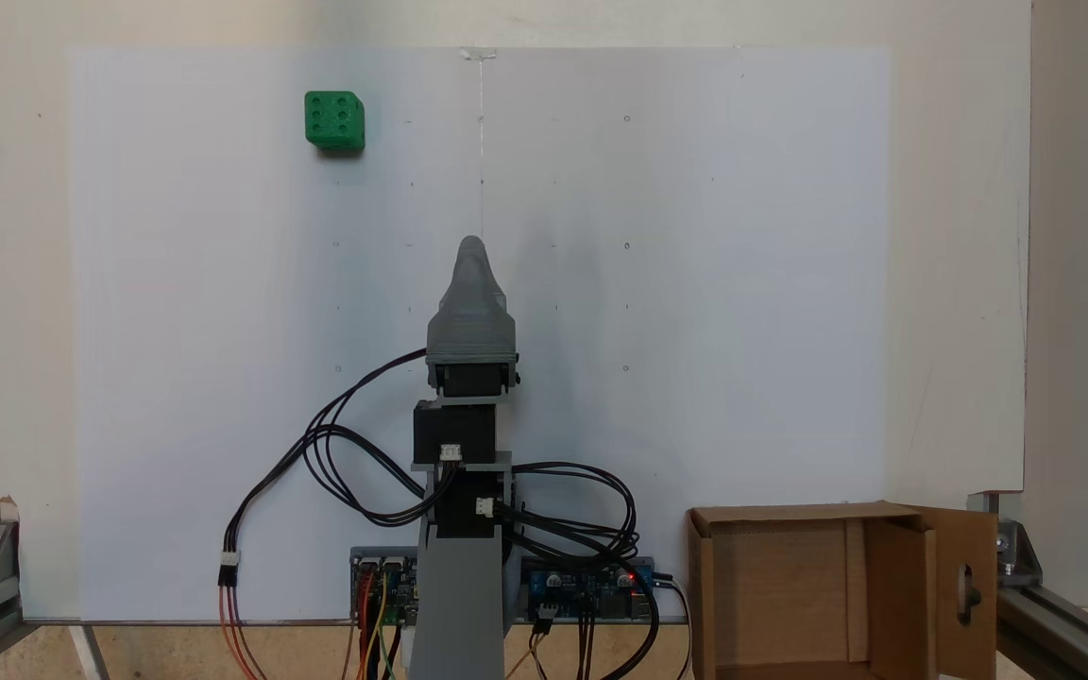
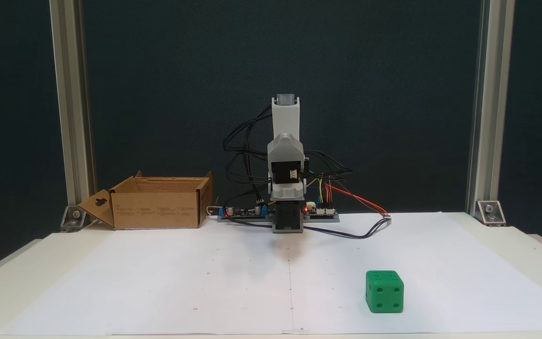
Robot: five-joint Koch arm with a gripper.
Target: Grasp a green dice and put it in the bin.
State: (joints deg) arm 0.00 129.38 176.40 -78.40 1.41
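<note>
The green dice [image 1: 334, 121] lies on the white paper at the far left of a fixed view, well beyond the arm. In the other fixed view the green dice [image 2: 384, 291] sits near the front right. My gripper [image 1: 473, 246] points along the paper's centre line as a single grey tip, far from the dice and holding nothing. Its jaws are part open. The arm [image 2: 286, 141] stands folded over its base. The bin [image 1: 701, 567], a brown cardboard box with its flaps open, stands beside the base; the bin [image 2: 158, 209] has an oval cut-out in one flap.
Controller boards [image 1: 591, 586] and looping black cables [image 1: 346, 453] lie around the arm's base. Aluminium frame posts [image 2: 71, 108] stand at the table's corners. The white paper sheet [image 1: 695, 283] covers most of the table.
</note>
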